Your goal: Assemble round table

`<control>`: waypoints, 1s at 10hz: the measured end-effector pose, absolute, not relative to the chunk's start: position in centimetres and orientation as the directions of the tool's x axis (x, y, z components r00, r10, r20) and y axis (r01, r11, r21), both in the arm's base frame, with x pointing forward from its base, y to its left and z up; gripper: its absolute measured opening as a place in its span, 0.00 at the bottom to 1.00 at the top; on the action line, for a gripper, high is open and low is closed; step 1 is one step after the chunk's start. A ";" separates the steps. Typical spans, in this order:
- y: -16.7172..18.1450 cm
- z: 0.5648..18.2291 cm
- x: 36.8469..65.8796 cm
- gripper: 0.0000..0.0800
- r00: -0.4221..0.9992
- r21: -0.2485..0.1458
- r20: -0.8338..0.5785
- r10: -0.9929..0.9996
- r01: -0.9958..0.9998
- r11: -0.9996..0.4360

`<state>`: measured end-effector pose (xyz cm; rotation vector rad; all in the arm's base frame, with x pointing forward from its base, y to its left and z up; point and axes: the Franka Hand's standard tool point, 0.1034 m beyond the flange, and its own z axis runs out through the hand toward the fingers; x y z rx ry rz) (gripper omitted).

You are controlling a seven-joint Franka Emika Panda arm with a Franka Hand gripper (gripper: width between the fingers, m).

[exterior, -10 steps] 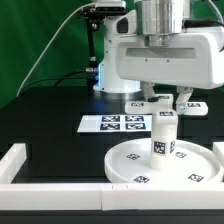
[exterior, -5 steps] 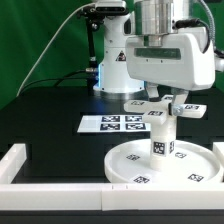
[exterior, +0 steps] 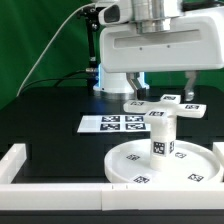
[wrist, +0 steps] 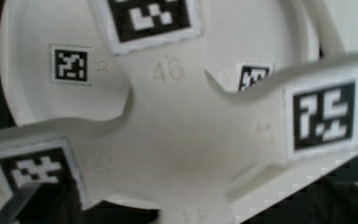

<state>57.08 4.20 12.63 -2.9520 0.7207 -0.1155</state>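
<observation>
The round disc [exterior: 140,160] lies at the front right of the table. The short cylindrical leg [exterior: 162,135] stands upright on its central hub. The cross-shaped foot [exterior: 170,104] lies flat on top of the leg. My gripper [exterior: 163,90] hangs above the foot, open and empty, with one finger [exterior: 136,84] on each side of it. In the wrist view the foot [wrist: 176,120] fills the picture with its tags facing up, and the gripper [wrist: 185,215] holds nothing.
The marker board [exterior: 113,123] lies to the exterior view's left of the foot. White border rails run along the front [exterior: 100,192] and the left [exterior: 12,160]. The robot base [exterior: 112,70] stands at the back.
My gripper has risen from around the leg's top, turned about its axis and now stands higher, over the foot, with its fingers spread wide. The leg stays upright on the disc.
</observation>
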 end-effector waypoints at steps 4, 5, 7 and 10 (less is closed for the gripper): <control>5.5 12.6 56.4 0.81 0.986 -0.076 0.112 -0.126 -0.118 -0.990; 5.5 12.5 56.5 0.81 0.987 -0.031 0.120 0.106 0.110 -0.993; 6.0 12.6 56.7 0.81 0.943 0.013 0.111 0.313 0.313 -0.950; 5.7 12.4 56.7 0.81 0.940 0.014 0.106 0.325 0.326 -0.945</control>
